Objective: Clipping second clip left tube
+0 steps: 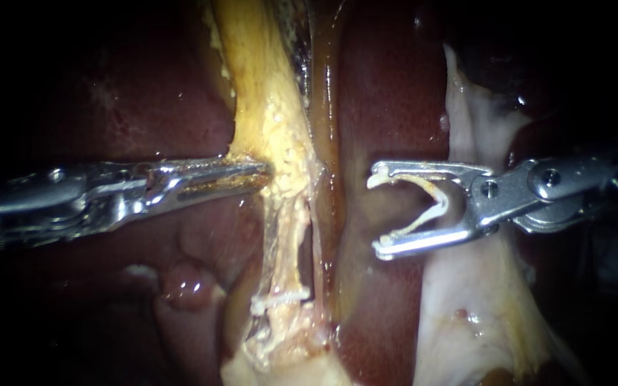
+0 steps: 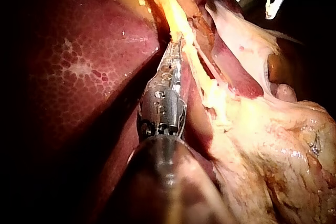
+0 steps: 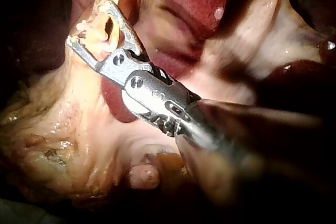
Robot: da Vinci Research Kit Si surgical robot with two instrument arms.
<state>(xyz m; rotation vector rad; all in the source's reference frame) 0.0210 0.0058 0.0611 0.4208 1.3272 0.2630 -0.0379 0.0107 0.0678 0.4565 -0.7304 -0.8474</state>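
The right instrument (image 1: 379, 211) entered from the right with its jaws spread wide, gripping no tissue. A white, U-shaped clip (image 1: 432, 204) was seated between them, its legs lying along the inner faces of the jaws. The jaws were bright, smooth metal on a pinned hinge. They stood over the dark red, glossy liver (image 1: 388, 93), just right of the left tube (image 1: 284, 239) and clear of it.

The left instrument (image 1: 265, 171) entered from the left. Its narrow jaws were closed on the edge of the yellow tissue band (image 1: 266, 86), which tented towards them.

The left tube ran downward from that band as a thin, pale yellow strand with a granular, ragged surface. A slit-shaped gap lay beside it. A white fitted clip (image 1: 280, 300) crossed its lower part.

Pale, filmy tissue (image 1: 481, 314) lay under the right instrument's shaft.
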